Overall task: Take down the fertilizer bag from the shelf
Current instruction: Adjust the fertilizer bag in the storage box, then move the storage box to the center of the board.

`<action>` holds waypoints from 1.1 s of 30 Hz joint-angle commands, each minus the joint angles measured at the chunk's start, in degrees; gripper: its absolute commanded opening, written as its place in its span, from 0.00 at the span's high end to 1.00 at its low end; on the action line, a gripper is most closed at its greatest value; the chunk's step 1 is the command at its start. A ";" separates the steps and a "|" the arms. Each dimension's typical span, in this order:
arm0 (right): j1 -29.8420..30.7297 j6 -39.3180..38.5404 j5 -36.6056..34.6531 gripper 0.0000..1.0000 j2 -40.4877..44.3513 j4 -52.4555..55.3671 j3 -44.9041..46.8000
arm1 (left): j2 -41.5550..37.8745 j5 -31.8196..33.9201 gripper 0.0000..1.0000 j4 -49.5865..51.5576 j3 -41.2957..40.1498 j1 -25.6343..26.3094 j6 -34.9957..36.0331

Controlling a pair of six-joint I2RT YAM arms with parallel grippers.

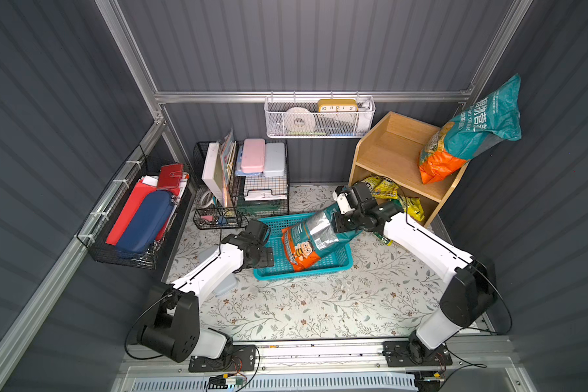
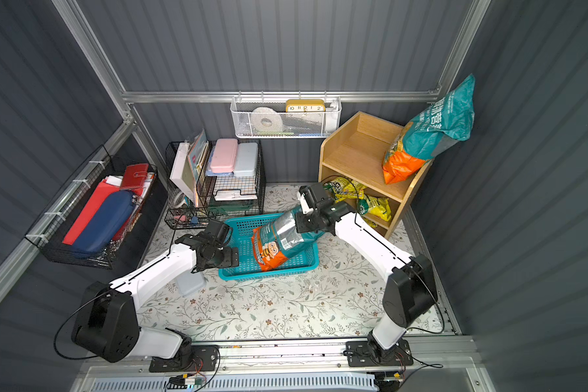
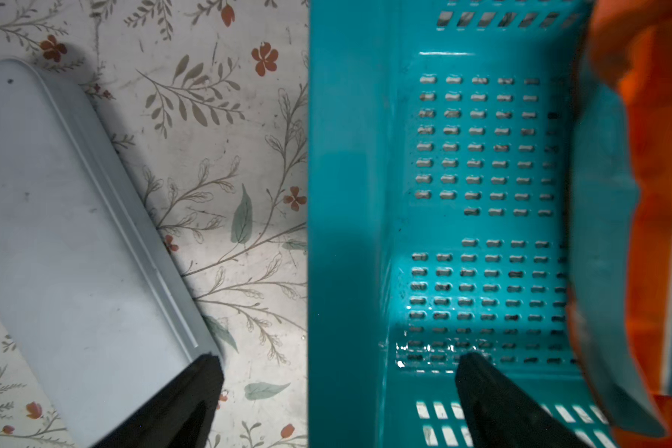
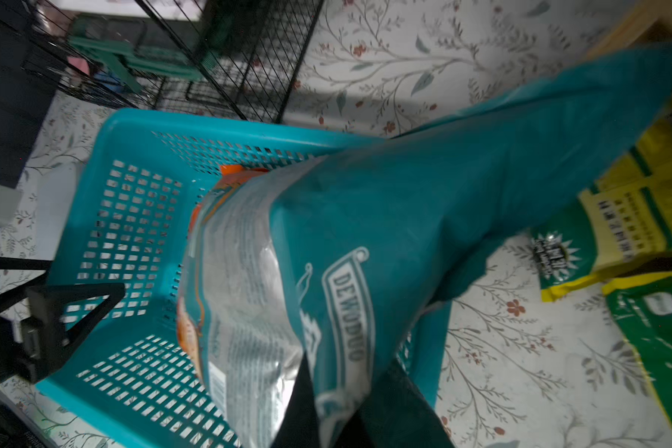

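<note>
Two teal-and-orange fertilizer bags show in both top views. One bag (image 1: 469,132) (image 2: 425,135) stands tilted on the top tier of the light wooden shelf (image 1: 387,152) (image 2: 353,149), leaning on the right wall. The other bag (image 1: 311,242) (image 2: 279,241) (image 4: 326,232) lies slanted in the teal basket (image 1: 336,264) (image 4: 94,174), its upper end over the rim. My right gripper (image 1: 340,220) (image 4: 348,372) is shut on that upper teal end. My left gripper (image 1: 269,258) (image 3: 340,357) is open, one finger on each side of the basket's left wall (image 3: 346,194).
Yellow-green bags (image 1: 384,190) spill from the shelf's lower tiers onto the floral mat. A pale blue box (image 1: 224,285) (image 3: 74,232) lies under my left arm. A black wire rack (image 1: 252,183) stands behind the basket, with a white mesh wall basket (image 1: 319,118) above.
</note>
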State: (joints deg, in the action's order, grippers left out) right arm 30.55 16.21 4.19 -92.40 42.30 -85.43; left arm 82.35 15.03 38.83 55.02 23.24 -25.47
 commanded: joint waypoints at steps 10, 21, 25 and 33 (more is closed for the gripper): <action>-0.62 -4.01 -9.61 1.00 5.40 2.92 -5.03 | -0.35 3.08 0.01 0.77 0.75 -0.31 -3.00; 2.38 -2.76 -9.31 1.00 -2.04 0.21 -3.28 | 0.26 5.02 0.01 3.02 -1.01 -0.31 -4.13; 3.09 -2.80 -7.19 0.97 -3.03 -1.71 -4.05 | -2.44 8.44 0.00 6.84 -2.75 -0.31 -6.37; 3.44 -3.99 -5.52 0.60 -4.13 -2.07 -7.00 | -15.62 11.98 0.01 9.65 -11.49 -0.66 -12.51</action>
State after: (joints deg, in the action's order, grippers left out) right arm 34.26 12.51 -2.17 -96.31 41.01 -90.65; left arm 69.47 23.11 43.09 45.34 23.24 -34.74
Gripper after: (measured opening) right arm 0.352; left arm 0.995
